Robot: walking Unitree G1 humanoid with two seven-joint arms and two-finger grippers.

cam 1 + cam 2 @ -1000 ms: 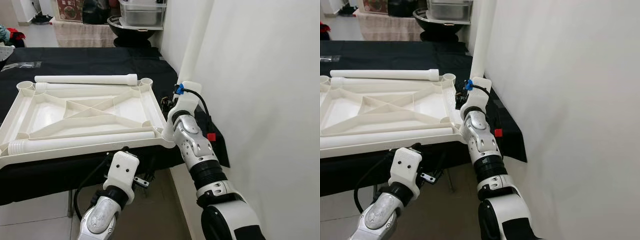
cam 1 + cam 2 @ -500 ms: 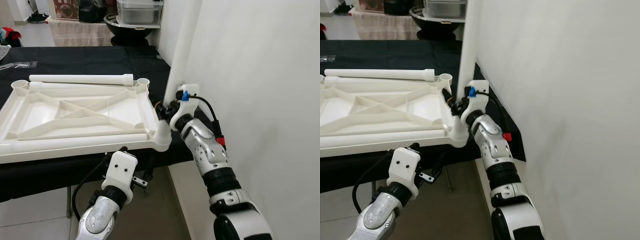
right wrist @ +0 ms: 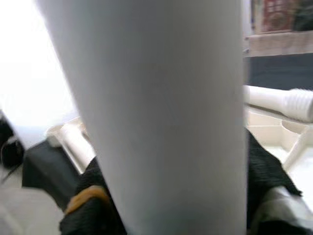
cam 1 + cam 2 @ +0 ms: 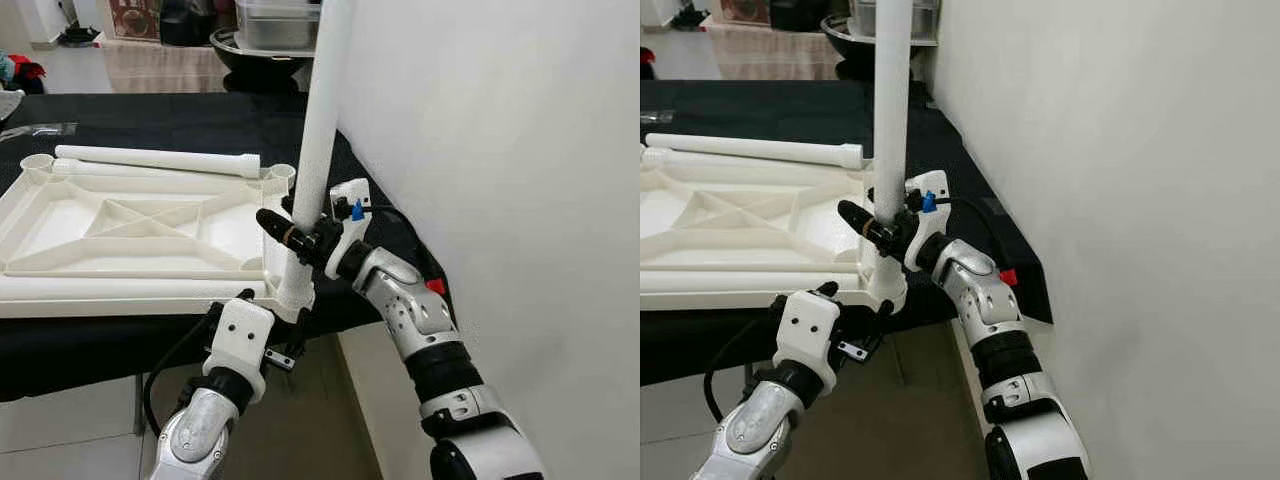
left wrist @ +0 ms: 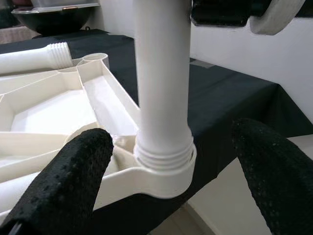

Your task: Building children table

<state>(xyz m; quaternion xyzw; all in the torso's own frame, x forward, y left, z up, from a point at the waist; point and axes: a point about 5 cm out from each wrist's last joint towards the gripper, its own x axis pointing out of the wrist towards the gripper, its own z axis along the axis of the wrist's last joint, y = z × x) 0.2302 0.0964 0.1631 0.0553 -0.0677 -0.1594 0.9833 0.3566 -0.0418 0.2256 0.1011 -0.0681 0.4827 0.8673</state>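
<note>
The white table top [image 4: 150, 215] lies upside down on the black-clothed table. One white leg [image 4: 318, 130] stands upright with its threaded end in the near right corner socket [image 5: 161, 169]. My right gripper [image 4: 290, 236] is shut on this leg just above the socket. My left gripper [image 5: 173, 147] is open just below the table's front edge, its fingers [image 5: 83, 161] wide apart on either side of that corner. Three more legs lie flat: two along the far edge [image 4: 150, 160], one along the near edge [image 4: 130, 288].
A white wall [image 4: 500, 150] runs close along the right side of the table. The black cloth [image 4: 200, 115] stretches beyond the table top. A clear plastic container and a dark bowl [image 4: 270, 25] stand at the back. Tiled floor [image 4: 60, 420] lies below.
My right gripper has brought the upright leg leftward, together with the near right corner of the table top. The camera view has shifted slightly. My left arm has stayed under the front edge.
</note>
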